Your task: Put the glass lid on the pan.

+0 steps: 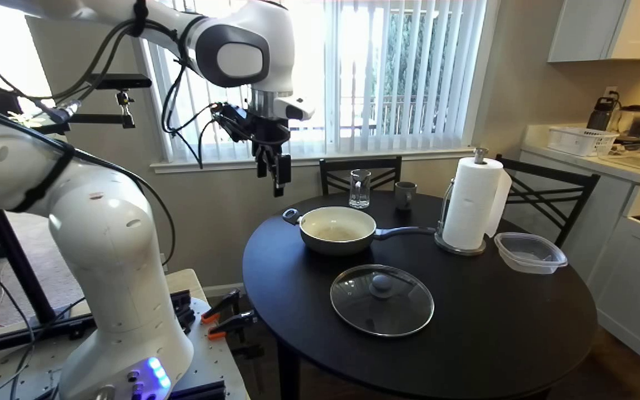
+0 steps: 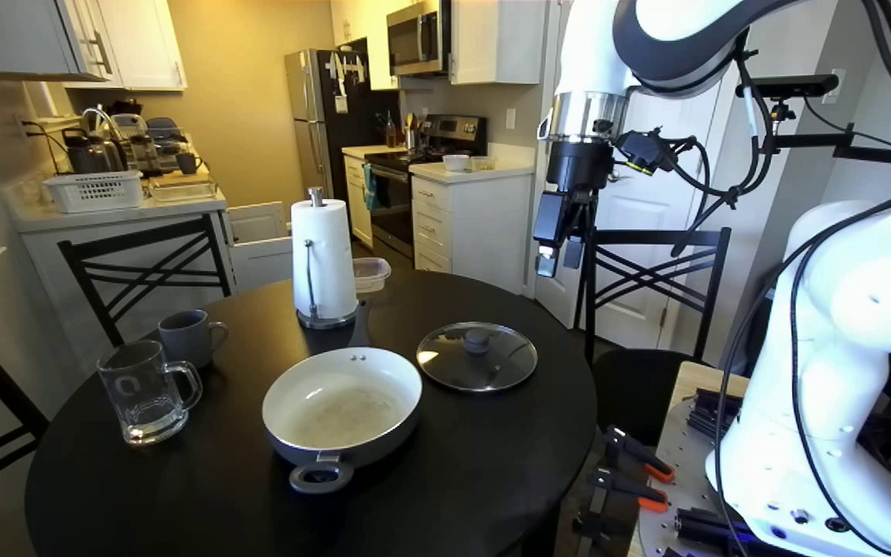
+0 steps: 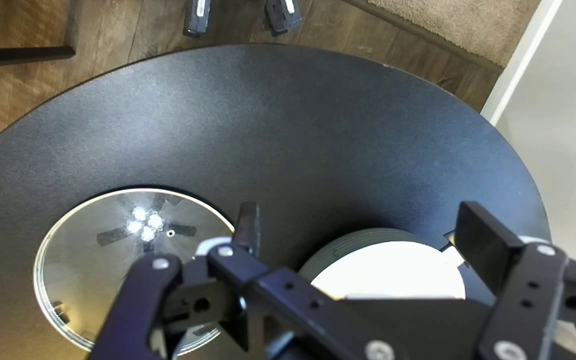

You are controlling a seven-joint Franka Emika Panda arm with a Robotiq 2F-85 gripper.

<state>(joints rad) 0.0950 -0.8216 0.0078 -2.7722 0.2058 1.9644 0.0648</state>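
Note:
The glass lid (image 1: pixel 370 311) lies flat on the dark round table, its grey knob up, beside the pan; it also shows in an exterior view (image 2: pixel 484 373) and at lower left in the wrist view (image 3: pixel 88 265). The pan (image 1: pixel 338 226) is uncovered, grey outside and cream inside, with a long handle and a short loop handle; it also shows in an exterior view (image 2: pixel 341 418) and, partly hidden by the gripper, in the wrist view (image 3: pixel 393 270). My gripper (image 1: pixel 273 176) is open and empty, high above the table; its spread fingers show in the wrist view (image 3: pixel 360 220).
A paper towel stand (image 1: pixel 471 205) is close to the end of the pan's long handle. A clear plastic container (image 1: pixel 530 256) is beyond it. A glass mug (image 2: pixel 150 394) and a grey mug (image 2: pixel 189 337) stand behind the pan. Chairs (image 2: pixel 658 271) surround the table (image 1: pixel 492 322).

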